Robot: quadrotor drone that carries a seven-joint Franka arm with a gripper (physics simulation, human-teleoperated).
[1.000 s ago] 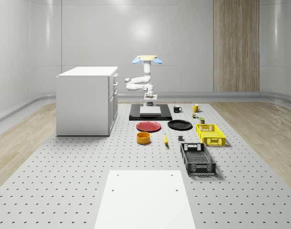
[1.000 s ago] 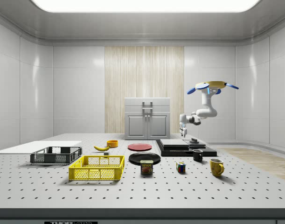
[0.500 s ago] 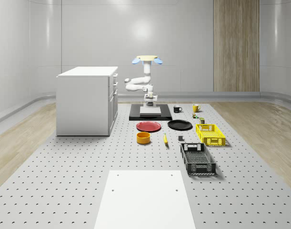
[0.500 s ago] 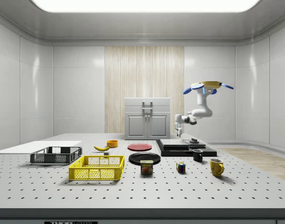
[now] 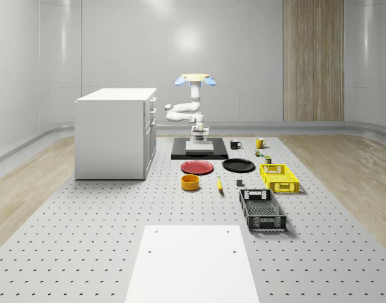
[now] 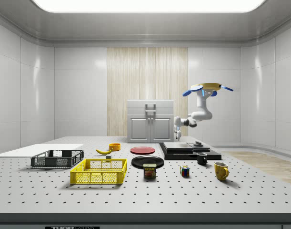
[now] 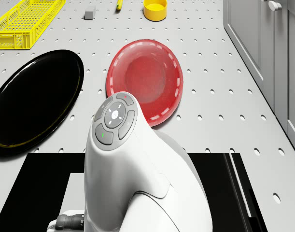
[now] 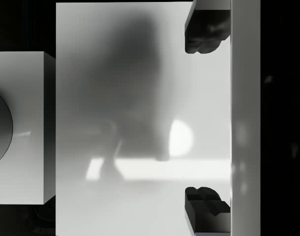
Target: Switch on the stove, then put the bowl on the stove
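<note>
The stove (image 5: 199,149) is a black base with a pale grey hotplate (image 8: 140,123), set beyond the red plate. Its raised switch block (image 6: 198,143) sits at the end toward the side view's right and appears in the wrist view as a grey block with a dark knob (image 8: 1,125). The orange bowl (image 5: 190,182) stands on the table in front of the red plate, apart from the stove (image 6: 183,149); it also shows in the drone view (image 7: 155,8). The drone (image 6: 207,88) hovers above the stove. My gripper (image 8: 206,118) hangs open over the hotplate, holding nothing.
A red plate (image 7: 145,79) and a black plate (image 7: 31,99) lie between stove and bowl. A white cabinet (image 5: 114,132) stands at the whole-scene view's left. A yellow crate (image 5: 279,177), black crate (image 5: 262,210), mugs, a can, a cube and a banana (image 5: 219,184) lie to the right.
Drone and arm have shifted toward the side view's left, carrying the gripper away from the switch block and along the hotplate. The bowl has not moved.
</note>
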